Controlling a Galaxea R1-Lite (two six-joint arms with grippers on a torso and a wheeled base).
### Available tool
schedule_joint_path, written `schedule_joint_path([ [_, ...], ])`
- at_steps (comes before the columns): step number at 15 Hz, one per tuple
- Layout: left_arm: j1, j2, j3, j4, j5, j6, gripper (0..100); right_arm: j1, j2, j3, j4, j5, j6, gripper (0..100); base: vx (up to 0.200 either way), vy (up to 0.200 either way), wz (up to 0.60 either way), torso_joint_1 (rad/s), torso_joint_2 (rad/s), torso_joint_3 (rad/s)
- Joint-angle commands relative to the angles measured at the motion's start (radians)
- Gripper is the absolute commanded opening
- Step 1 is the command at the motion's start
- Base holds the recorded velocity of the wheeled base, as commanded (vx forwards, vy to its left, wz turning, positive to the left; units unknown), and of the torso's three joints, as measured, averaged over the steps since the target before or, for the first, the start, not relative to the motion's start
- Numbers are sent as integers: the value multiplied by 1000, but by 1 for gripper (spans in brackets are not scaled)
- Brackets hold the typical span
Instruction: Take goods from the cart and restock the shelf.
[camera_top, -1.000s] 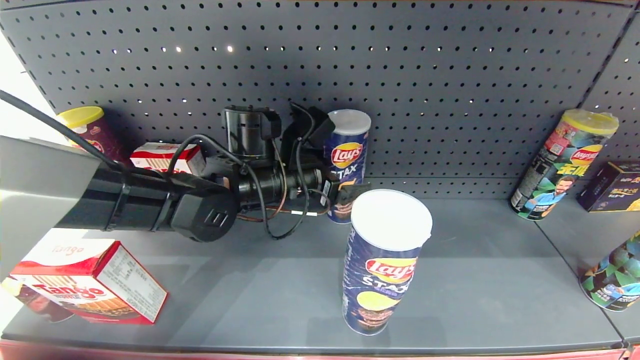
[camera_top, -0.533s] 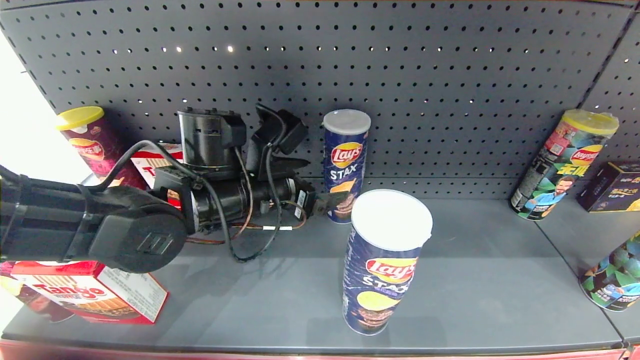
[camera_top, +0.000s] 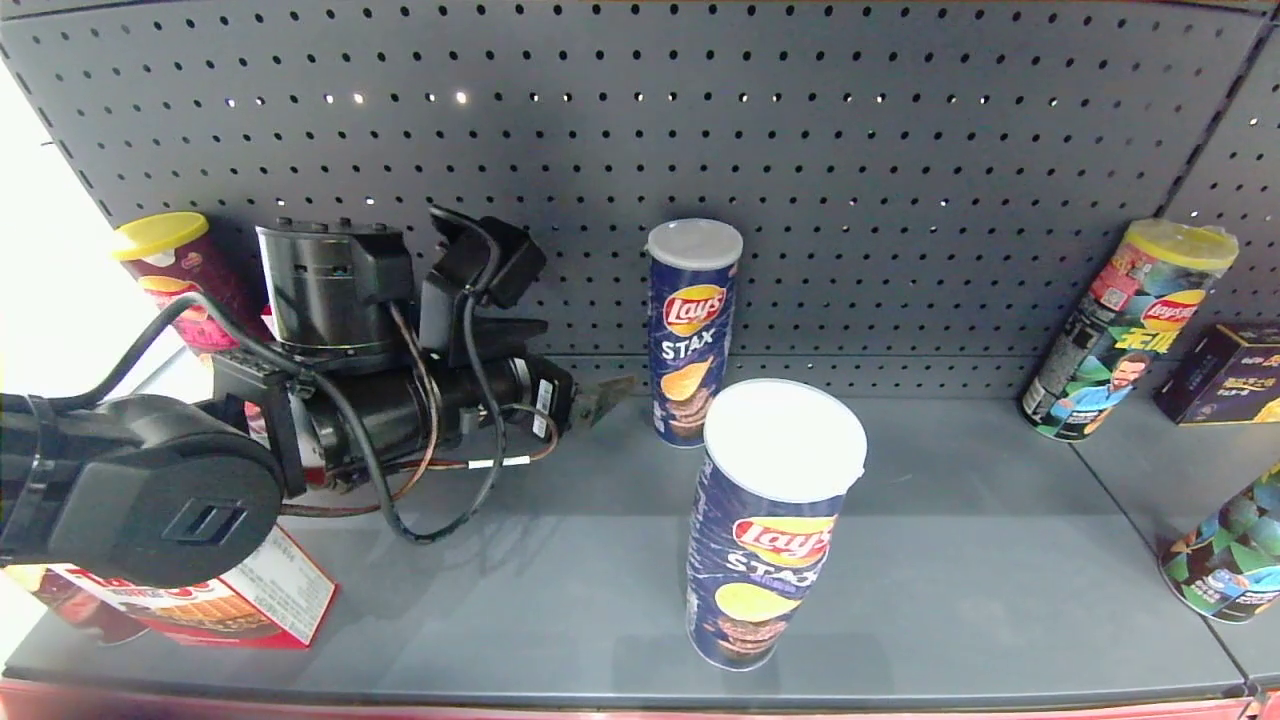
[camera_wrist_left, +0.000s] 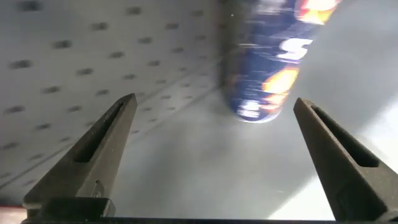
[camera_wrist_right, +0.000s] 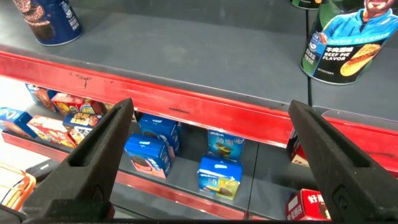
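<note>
- My left claw (camera_wrist_left: 214, 101) is spread wide, with nothing between its fingers and nothing touching them.
- From the head camera I see it low over the shelf (camera_top: 950, 560). Its tip points toward the back blue can (camera_top: 693, 330), near it but apart.
- The back blue can stands upright just before the pegboard (camera_top: 800, 150). The front blue can (camera_top: 770, 520) stands upright nearer the shelf's front edge. Both have white lids.
- My right claw (camera_wrist_right: 209, 107) is also wide open and empty, out in front of the shelf's red front edge. Beyond it, blue packets (camera_wrist_right: 149, 152) sit on the lower shelf (camera_wrist_right: 183, 177).
- A red box (camera_top: 270, 600) lies at the shelf's left front corner, partly under my left arm.
</note>
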Motion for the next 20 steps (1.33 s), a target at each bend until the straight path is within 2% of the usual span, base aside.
schedule_joint_path([
  [1, 5, 18, -9, 1, 18, 1, 100, 1, 1, 0, 0, 0, -1, 100, 0, 0, 0, 0, 0, 0],
  [3, 13, 46, -31, 1, 43, 3, 100, 1, 1, 0, 0, 0, -1, 100, 0, 0, 0, 0, 0, 0],
  [6, 21, 128, -111, 2, 89, 1, 100, 1, 1, 0, 0, 0, -1, 100, 0, 0, 0, 0, 0, 0],
  [9, 18, 161, -146, 2, 89, 3, 100, 1, 1, 0, 0, 0, -1, 100, 0, 0, 0, 0, 0, 0],
  [20, -10, 184, -155, -1, 86, 0, 100, 1, 1, 0, 0, 0, -1, 100, 0, 0, 0, 0, 0, 0],
])
